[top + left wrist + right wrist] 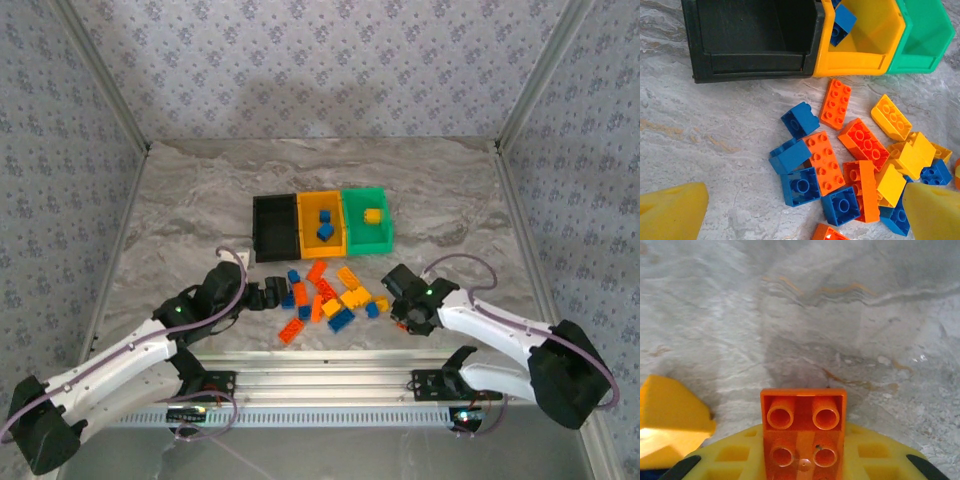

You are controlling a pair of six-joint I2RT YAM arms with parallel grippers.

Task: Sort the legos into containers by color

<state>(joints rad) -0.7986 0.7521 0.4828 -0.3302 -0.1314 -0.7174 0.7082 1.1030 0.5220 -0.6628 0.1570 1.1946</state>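
Right wrist view: right pincer (pixel 408 312) grips a small orange studded plastic brick (pixel 802 430) over the grey marbled tabletop (pixel 840 315); left wrist view: left pincer (pixel 800 215) gapes wide above orange, blue and yellow bricks (pixel 850 150) before three joined plastic bins (pixel 860 55).

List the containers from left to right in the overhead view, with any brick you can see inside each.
black bin, no brick visible inside → yellow-orange bin, with two blue bricks → green bin, with a yellow brick

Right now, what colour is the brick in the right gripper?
The brick is orange, seen best in the right wrist view.
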